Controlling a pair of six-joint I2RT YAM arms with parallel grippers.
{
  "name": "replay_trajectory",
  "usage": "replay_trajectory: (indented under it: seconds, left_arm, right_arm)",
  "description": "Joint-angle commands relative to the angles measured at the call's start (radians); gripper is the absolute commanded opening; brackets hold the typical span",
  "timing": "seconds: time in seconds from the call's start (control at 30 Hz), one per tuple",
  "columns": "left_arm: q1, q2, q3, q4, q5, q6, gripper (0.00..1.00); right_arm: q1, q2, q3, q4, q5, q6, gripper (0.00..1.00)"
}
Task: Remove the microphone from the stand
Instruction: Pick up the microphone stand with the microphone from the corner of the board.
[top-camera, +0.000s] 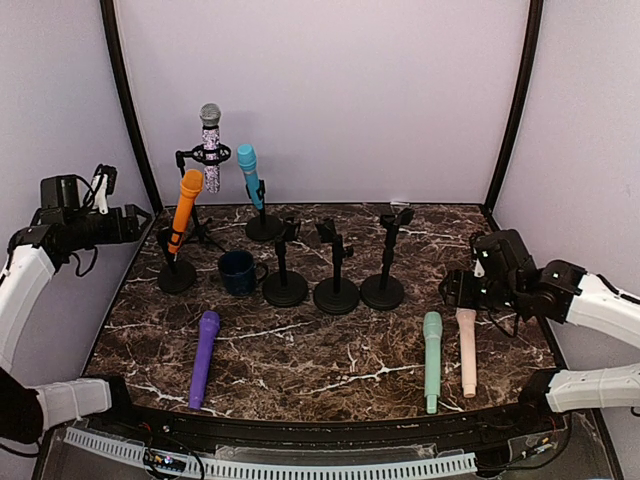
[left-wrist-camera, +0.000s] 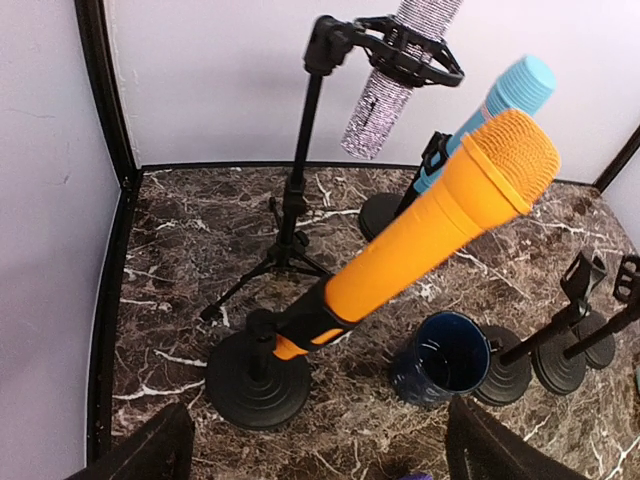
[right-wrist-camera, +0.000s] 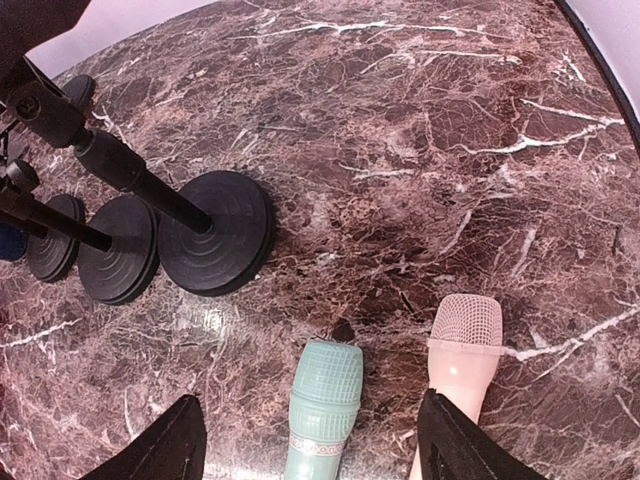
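Orange mic (left-wrist-camera: 440, 215) — ahead of left gripper (left-wrist-camera: 320, 450)

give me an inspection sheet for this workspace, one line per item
surface: dark marbled table, no spills seen
job's things: orange microphone, blue microphone and glitter microphone each in a stand; three empty stands
clutter: purple microphone, mint microphone and pink microphone lying flat; dark blue cup
grippers: left gripper open, facing the orange microphone; right gripper open above the mint and pink heads, holding nothing
cables: black cable looped at the left arm
surroundings: pale walls, black frame poles
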Motion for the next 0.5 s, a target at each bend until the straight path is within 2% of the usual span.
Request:
replay_trajectory:
  seconds: [0.0,0.1,0.27,0.37,0.47]
  left_arm:
    - [0.145,0.054,0.014,0.124,0.322,-0.031,0.90]
    - [0.187,0.082,-0.015,0.244,0.491,-0.048,0.89]
    - [0.269,0.199,-0.057,0.389,0.623,-0.025,0.87]
    - [0.311,0.281,-0.086,0.537,0.721,-0.083,0.87]
    - [0.319,0.378,-0.082,0.609,0.808,-0.116,0.86]
  right_arm:
    - [-0.009,-0.026,-0.010,0.035,-0.012,-0.018,0.74]
    - [-0.009,-0.031,-0.014,0.046,-0.021,-0.024,0.74]
    - [-0.010,-0.039,-0.031,0.061,-0.037,-0.029,0.74]
    - [-0.010,-0.043,-0.042,0.073,-0.051,-0.025,0.74]
    - [-0.010,-0.045,-0.050,0.081,-0.063,-0.022,0.74]
